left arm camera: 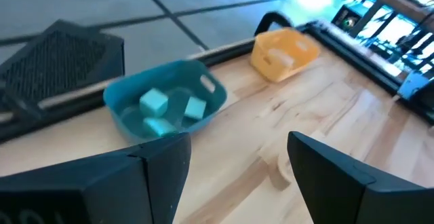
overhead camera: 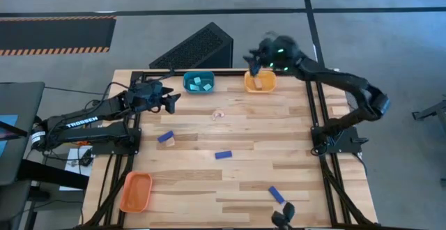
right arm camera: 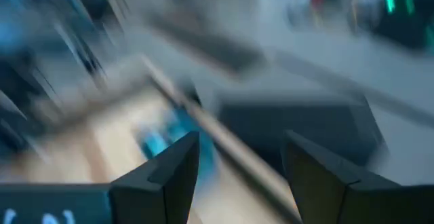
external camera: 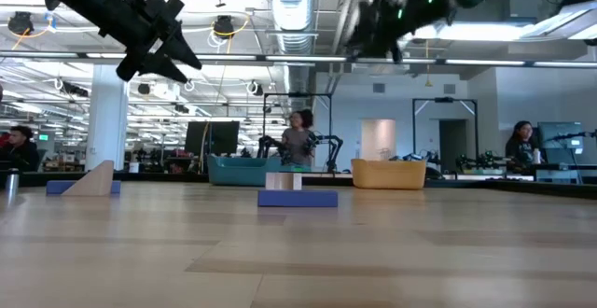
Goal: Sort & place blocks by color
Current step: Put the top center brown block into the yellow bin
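Note:
My left gripper hangs open over the table's far left, just short of the teal tray, which holds three cyan blocks. My right gripper is raised above the far orange tray, open and empty in its blurred wrist view. A tan block lies in that tray. Three dark blue blocks lie flat on the table. A tan wedge sits beside the leftmost blue one. A small pale piece rests mid-table.
A second orange tray sits at the near left corner. A black ribbed box stands past the far edge. A dark camera mount is at the near edge. People stand in the room behind.

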Controlling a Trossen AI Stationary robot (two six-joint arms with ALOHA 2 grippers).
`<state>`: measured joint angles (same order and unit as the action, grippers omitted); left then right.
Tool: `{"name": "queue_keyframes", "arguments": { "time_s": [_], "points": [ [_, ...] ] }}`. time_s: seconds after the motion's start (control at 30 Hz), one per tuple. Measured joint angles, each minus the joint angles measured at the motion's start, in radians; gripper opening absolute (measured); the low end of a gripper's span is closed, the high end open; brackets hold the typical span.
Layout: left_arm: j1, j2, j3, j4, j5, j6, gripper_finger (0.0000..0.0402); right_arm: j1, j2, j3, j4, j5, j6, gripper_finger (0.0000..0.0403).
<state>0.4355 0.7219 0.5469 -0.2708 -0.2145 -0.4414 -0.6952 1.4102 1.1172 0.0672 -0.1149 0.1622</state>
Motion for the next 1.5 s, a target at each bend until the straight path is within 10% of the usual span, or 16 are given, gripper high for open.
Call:
{"name": "queue_keyframes", "arguments": {
  "time_s": [0.43,0.73,1.07,1.3,1.5],
  "points": [
    [0.000,0.000,0.047,0.158,0.014,0.061,0.0234,0.049,-0.032,-0.019,0.044,-0.196,0.163,0.0225],
    [-0.010,-0.112,0.272,-0.028,0.077,-0.101,0.0225,0.302,0.075,0.027,0.921,-0.239,0.750,0.0225],
    [-0.054,-0.109,0.301,-0.014,0.258,-0.006,0.0221,0.321,0.079,0.137,0.549,-0.674,0.636,0.0223],
    [-0.095,-0.074,0.241,-0.100,0.050,-0.161,0.0221,0.366,0.086,0.116,-0.085,-0.261,0.325,0.0223],
    [-0.095,-0.077,0.302,-0.210,-0.001,-0.017,0.0221,0.388,0.088,0.097,-0.235,-0.005,0.222,0.0223]
  ]
}}
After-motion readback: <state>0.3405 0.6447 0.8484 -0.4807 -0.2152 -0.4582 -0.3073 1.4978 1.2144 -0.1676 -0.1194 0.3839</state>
